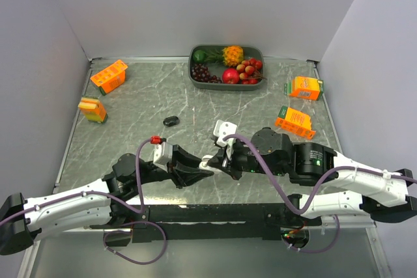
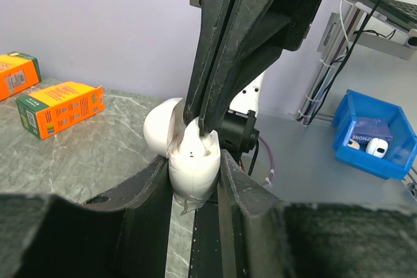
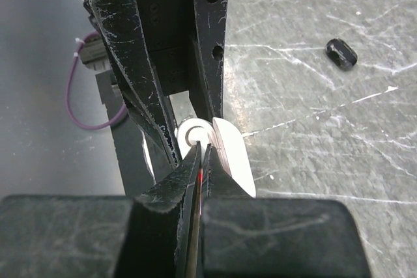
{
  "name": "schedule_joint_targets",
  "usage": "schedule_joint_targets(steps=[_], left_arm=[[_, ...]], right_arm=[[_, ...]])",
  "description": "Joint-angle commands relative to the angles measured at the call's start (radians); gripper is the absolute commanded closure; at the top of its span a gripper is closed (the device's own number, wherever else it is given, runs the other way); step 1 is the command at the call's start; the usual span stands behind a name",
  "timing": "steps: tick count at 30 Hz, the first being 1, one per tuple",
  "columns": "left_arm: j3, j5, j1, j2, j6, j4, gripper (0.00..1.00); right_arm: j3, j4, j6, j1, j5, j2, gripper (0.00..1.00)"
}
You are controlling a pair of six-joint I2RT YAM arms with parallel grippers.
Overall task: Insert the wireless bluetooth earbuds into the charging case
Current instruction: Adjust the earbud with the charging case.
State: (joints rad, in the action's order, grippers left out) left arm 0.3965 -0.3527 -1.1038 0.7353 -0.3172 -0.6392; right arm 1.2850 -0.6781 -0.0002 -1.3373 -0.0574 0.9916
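**Left gripper [image 2: 193,168] clamped on the open white charging case [image 2: 191,151], right gripper [image 3: 200,154] nosing into it**
Case is held mouth-up so the right's tips, pinched almost together, can reach the sockets. Can't tell if an earbud's between them. The white ring [image 3: 193,133] there could be bud or socket. The black capsule [image 1: 171,121] sitting well apart is too small to identify.

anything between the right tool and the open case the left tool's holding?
Nothing visible. The right tool has its shut tips at the open mouth of the charging case, which the left tool clamps. The lid is hinged aside. Can't tell if a bud is pinched.
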Motion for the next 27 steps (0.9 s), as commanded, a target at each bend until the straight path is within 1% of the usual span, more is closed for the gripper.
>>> schedule_joint_targets(steps=[1,10,19,27], left_arm=[[0.001,0.026,-0.004,-0.016,-0.006,-0.062,0.99],[-0.001,0.031,-0.004,-0.005,-0.006,-0.065,0.99],[0.005,0.032,-0.004,-0.004,0.000,-0.051,0.99],[0.005,-0.014,-0.002,0.006,-0.002,-0.068,0.99]], right_arm=[[-0.019,0.041,-0.001,0.009,-0.013,-0.057,1.00],[-0.055,0.091,-0.001,0.007,-0.015,-0.100,1.00],[-0.049,0.087,-0.007,0.006,0.022,-0.093,1.00],[-0.055,0.103,-0.030,-0.002,0.013,-0.074,1.00]])
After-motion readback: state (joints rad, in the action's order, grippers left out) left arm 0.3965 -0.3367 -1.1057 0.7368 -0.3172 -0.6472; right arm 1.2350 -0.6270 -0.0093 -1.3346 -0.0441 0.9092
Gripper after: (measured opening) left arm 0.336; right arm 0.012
